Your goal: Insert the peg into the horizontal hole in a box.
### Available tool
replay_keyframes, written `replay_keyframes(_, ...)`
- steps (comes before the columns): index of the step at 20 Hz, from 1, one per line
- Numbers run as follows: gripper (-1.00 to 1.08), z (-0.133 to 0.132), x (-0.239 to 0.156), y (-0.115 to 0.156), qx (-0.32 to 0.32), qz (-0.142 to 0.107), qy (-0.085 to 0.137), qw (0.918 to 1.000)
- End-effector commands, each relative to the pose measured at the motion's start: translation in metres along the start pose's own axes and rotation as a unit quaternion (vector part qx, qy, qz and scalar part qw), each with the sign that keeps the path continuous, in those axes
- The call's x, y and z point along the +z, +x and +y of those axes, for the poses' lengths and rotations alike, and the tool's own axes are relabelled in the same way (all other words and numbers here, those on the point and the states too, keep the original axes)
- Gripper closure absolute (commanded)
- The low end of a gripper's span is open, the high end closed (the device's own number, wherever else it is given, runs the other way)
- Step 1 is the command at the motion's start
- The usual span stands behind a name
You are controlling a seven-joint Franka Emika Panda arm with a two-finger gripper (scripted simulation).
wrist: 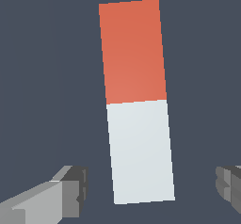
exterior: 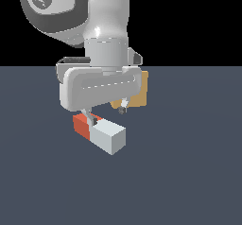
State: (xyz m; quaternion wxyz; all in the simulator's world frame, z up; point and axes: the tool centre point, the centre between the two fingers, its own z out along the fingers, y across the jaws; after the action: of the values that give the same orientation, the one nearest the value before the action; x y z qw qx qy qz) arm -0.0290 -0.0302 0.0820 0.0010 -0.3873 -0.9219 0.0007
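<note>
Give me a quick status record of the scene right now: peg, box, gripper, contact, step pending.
peg: red-orange and pale grey-white bar lying flat on the dark floor
box: tan block, mostly hidden behind the gripper in the exterior view; hole not visible
gripper: open, above the peg
fingers: one on each side of the peg's pale half, gaps showing on both sides
contact: none visible; peg not grasped
step pending: close on the peg, then lift
</note>
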Motion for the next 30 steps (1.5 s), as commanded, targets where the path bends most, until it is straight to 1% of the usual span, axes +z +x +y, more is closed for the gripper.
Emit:
replay_keyframes(1, -0.92, -0.001, 0.003, -0.001, -0.018, 0.0, -0.001, 0.9998)
replay_keyframes(7, -0.92, -0.003, 0.007, -0.002, -0.039, -0.001, -0.001, 0.9992)
replay_keyframes(15, -0.92, -0.003, 0.01, -0.002, -0.039, -0.001, -0.001, 0.9992)
replay_keyframes(25, -0.92, -0.003, 0.051, -0.001, -0.04, -0.001, -0.001, 0.9992)
replay_keyframes(30, -0.92, -0.003, 0.057, -0.002, -0.04, -0.001, -0.001, 0.9992)
